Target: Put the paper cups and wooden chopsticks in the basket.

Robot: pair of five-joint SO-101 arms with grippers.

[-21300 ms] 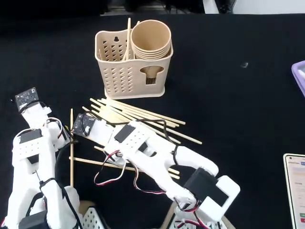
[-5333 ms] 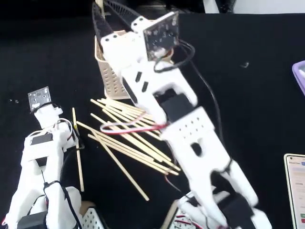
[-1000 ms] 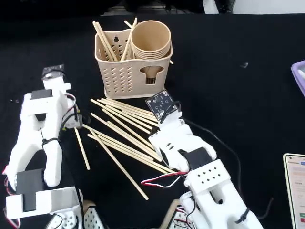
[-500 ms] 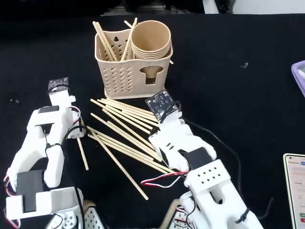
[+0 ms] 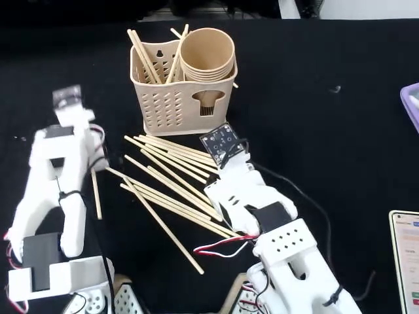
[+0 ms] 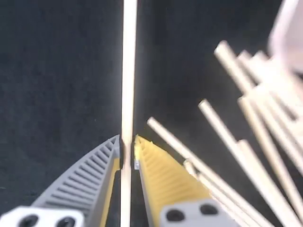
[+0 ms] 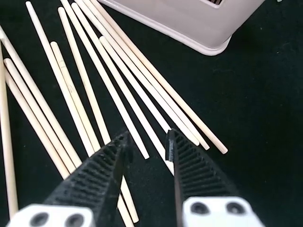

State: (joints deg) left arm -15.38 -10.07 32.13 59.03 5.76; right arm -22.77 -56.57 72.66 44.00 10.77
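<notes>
done: paper cups [image 5: 207,53] stacked mouth-up in one compartment of the basket [image 5: 171,103]; no loose cup on the bench [image 5: 327,163]
done, part: a few basket chopsticks [image 5: 145,53] stand in the other compartment, beside the cups
left: loose chopsticks [image 5: 171,188] lie on the bench just in front of the basket, a good many, plus the one in hand
progress: cups look finished; chopsticks look less than half done, judging by the size of the pile
step in hand: my read is that one stick is being carried from the pile to the basket
left gripper [image 6: 127,142]: pinched on the held chopstick [image 6: 129,71], gripped partway along, stick sticking out both sides of the jaws
held chopstick place: left of the pile, apart from it, near the left arm in the high view [image 5: 95,193]
held chopstick axis: runs near-to-far along the bench, almost in line with the left arm, only slightly slanted; can't tell if it is clear of the bench
right gripper [image 7: 144,139]: spread, nothing between the jaws, hovering over the pile near the basket's base
pile axis: most sticks roughly parallel, slanting from far-left to near-right in the high view; one crosses the rest at a steeper angle
basket chopsticks axis: roughly upright, tips leaning outward above the rim
</notes>
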